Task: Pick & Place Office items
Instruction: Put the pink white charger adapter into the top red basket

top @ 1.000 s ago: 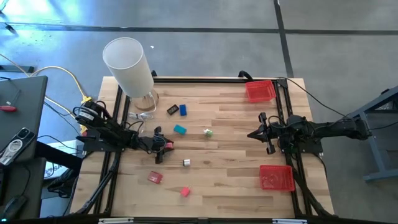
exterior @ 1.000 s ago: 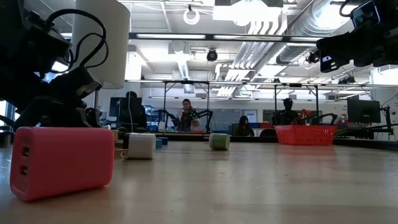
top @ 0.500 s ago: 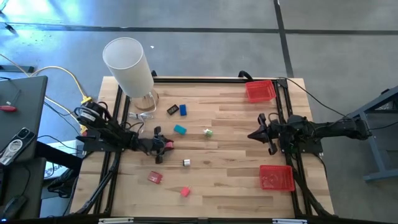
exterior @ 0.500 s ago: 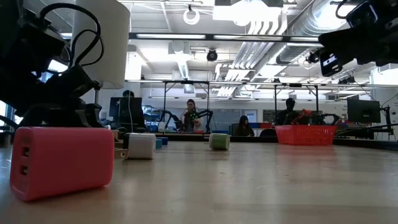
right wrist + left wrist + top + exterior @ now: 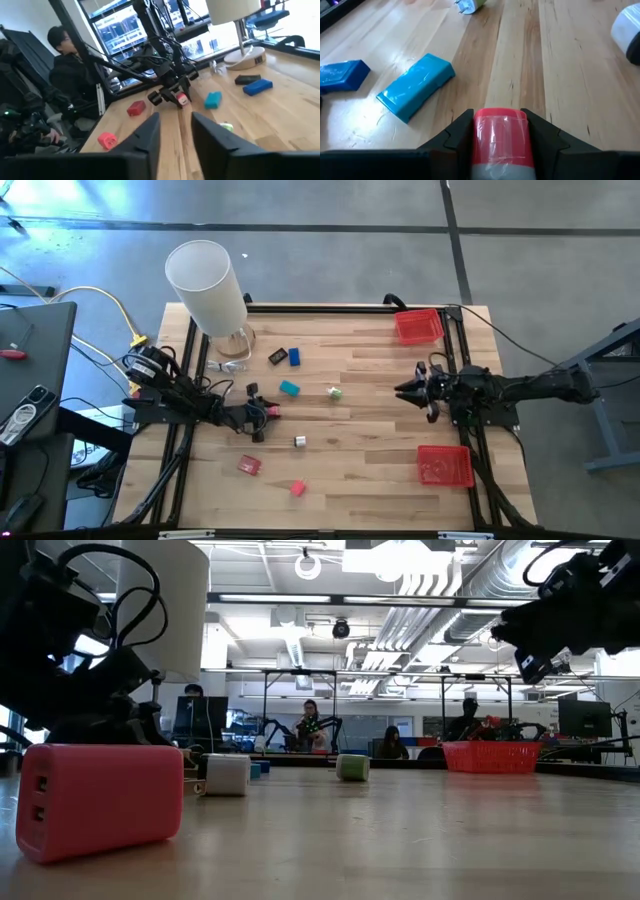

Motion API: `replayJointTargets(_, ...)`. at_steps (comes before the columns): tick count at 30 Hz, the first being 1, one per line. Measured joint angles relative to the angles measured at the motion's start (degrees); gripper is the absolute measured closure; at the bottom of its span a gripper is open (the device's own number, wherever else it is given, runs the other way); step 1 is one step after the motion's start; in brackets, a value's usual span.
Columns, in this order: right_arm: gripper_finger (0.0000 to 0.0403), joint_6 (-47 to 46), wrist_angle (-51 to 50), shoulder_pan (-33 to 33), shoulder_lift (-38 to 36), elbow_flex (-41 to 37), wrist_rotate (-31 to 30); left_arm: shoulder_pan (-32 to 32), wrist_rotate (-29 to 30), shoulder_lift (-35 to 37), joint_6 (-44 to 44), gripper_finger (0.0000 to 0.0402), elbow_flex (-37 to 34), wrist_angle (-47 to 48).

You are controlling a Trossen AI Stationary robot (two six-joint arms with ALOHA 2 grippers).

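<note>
My left gripper [image 5: 262, 412] is at the table's left-middle, shut on a small red office item [image 5: 501, 134] wrapped in clear film. Loose on the wood lie a teal piece [image 5: 289, 388], a blue one [image 5: 295, 357], a black one [image 5: 278, 357], a green-white one [image 5: 334, 392], a white one [image 5: 300, 442], a red one [image 5: 249, 465] and a pink one [image 5: 297, 488]. My right gripper [image 5: 408, 392] hovers at the table's right-middle, open, with nothing between its fingers [image 5: 150, 131]. My left gripper pinches the red item's two sides [image 5: 479, 131] between its two fingers. The fingers come from the table's left, slanting down, and the item lies along them with its rounded end forward. I cannot tell whether it rests on the table or hangs just above it.
Two red trays stand at the table's right edge, one far [image 5: 419, 326] and one near [image 5: 444, 466]. A tall white cylinder [image 5: 208, 288] stands at the far left corner. Bare wood lies between the two arms. People sit in the room beyond the table.
My right gripper has rolled about its own long axis while staying where it was, level above the table's right-middle.
</note>
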State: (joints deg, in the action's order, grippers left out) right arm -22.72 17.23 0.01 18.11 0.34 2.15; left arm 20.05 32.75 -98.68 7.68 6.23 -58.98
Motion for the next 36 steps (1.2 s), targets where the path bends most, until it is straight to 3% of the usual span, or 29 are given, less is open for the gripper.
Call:
replayJointTargets(7, 0.0202, -2.80, 2.41, 0.00, 2.65, 0.00, -0.29, -0.09, 0.32, 1.91, -2.19, 0.0274, 0.71, 0.65)
replayJointTargets(13, 0.0162, -3.19, 3.78, 0.00, 5.63, -0.01, -0.42, -0.22, 2.41, 3.03, -5.51, 0.0274, 1.52, 0.90)
replayJointTargets(17, 0.0156, -3.18, 5.55, 0.00, 7.37, -0.02, -0.51, -0.59, 3.95, 4.43, -8.69, 0.0274, 1.98, 0.67)
replayJointTargets(29, 0.0154, -3.01, 8.85, 0.00, 10.07, -0.02, -0.57, -1.89, 15.73, 12.49, -16.94, 0.0274, 2.76, -2.89)
replayJointTargets(36, 0.0154, -9.77, 9.25, -0.02, 11.91, 0.02, -4.11, -4.12, 13.58, 20.35, -29.15, 0.0274, 4.42, -5.83)
